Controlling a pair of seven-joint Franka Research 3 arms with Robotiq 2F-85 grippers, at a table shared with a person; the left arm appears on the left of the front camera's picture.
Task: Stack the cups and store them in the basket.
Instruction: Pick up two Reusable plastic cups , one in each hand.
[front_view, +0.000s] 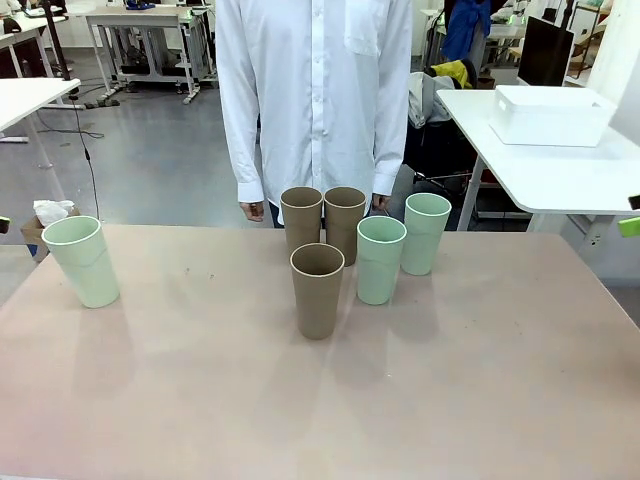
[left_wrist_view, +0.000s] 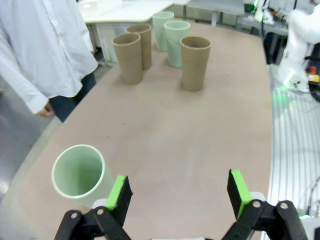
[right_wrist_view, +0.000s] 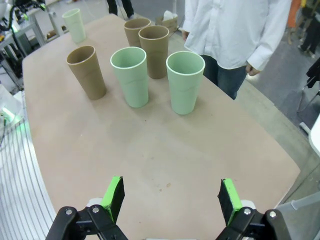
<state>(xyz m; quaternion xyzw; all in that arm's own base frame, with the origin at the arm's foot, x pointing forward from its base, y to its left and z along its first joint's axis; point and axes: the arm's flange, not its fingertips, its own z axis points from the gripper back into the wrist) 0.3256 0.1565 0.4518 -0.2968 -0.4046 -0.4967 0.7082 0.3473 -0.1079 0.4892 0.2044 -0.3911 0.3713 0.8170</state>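
Left fingers partly hide one mint cup's base.

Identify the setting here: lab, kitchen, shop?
Probably a robotics lab or workshop: white workbenches on a bare grey floor, a black flat monitor, and a white jointed robot arm.

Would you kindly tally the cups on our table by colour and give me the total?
Tan-brown cups: 3
Mint-green cups: 3
Total: 6
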